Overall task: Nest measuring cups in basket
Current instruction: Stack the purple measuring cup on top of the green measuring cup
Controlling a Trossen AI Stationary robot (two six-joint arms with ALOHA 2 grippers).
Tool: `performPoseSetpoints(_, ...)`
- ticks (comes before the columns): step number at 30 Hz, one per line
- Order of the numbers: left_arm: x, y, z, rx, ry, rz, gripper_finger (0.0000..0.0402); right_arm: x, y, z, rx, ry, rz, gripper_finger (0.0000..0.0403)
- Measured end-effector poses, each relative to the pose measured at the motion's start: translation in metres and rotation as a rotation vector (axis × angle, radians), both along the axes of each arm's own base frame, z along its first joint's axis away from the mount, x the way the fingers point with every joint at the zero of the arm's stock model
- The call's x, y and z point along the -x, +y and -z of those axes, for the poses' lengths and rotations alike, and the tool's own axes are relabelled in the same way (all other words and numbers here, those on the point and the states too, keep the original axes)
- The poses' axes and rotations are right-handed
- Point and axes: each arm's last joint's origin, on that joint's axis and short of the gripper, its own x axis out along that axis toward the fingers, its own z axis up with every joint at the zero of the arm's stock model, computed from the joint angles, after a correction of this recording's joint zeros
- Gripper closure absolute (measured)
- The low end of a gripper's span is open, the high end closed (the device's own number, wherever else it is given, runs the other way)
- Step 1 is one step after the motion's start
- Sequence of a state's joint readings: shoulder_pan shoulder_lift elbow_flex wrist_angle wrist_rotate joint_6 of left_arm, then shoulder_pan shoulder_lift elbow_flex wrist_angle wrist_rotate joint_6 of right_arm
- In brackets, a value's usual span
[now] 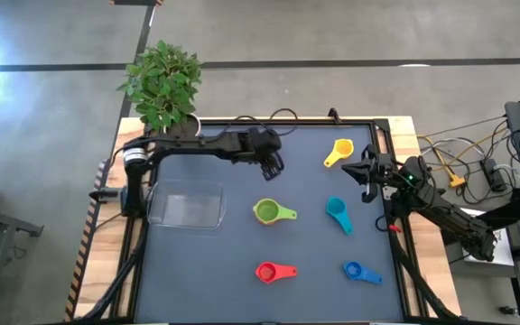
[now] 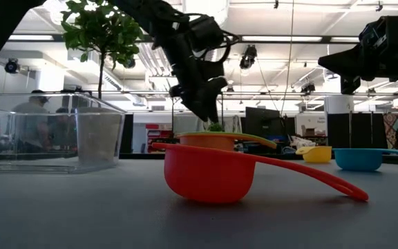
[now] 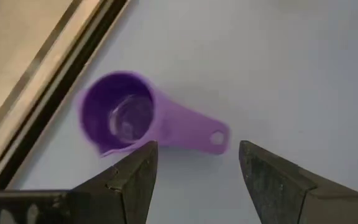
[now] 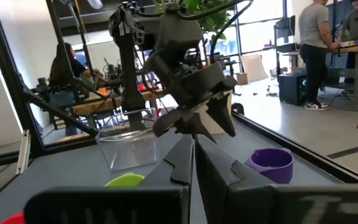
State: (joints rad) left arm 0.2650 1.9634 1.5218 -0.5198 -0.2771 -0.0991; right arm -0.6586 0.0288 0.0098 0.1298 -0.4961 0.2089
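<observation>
A purple measuring cup (image 3: 120,115) stands upright on the dark mat near the table's far edge, and its handle (image 3: 194,132) points toward the gap between my left fingers. My left gripper (image 3: 197,149) hovers open above it, slanting down, without touching it. In the high view the left arm (image 1: 242,144) hides this cup. The clear basket (image 1: 186,203) sits at the left. Yellow (image 1: 339,152), green (image 1: 272,212), teal (image 1: 337,213), red (image 1: 273,271) and blue (image 1: 359,271) cups lie spread over the mat. My right gripper (image 1: 368,176) waits shut at the right edge.
A potted plant (image 1: 163,86) stands at the far left corner, behind the basket. A black frame rail (image 3: 61,81) runs along the far edge close to the purple cup. Cables (image 1: 459,167) lie beyond the right edge. People show in the room behind.
</observation>
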Motion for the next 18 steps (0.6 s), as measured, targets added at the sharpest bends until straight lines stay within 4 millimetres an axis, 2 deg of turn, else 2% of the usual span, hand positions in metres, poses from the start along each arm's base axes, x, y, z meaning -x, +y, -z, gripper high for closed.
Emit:
performPoseSetpoints(6,0.001,0.013,0.001,-0.089,0.068,0.091,0.0194,0.0,0.0,0.0,0.0,-0.001,0.001,0.0394)
performPoseSetpoints(10,0.0,0.019,0.011,-0.155,0.199,0.216,0.0194,0.0,0.0,0.0,0.0,-0.001,0.0,0.0394)
performPoseSetpoints(18,0.009,0.044,0.022,-0.181,0.331,0.292,0.0194,0.0,0.0,0.0,0.0,0.0,0.0,0.0394)
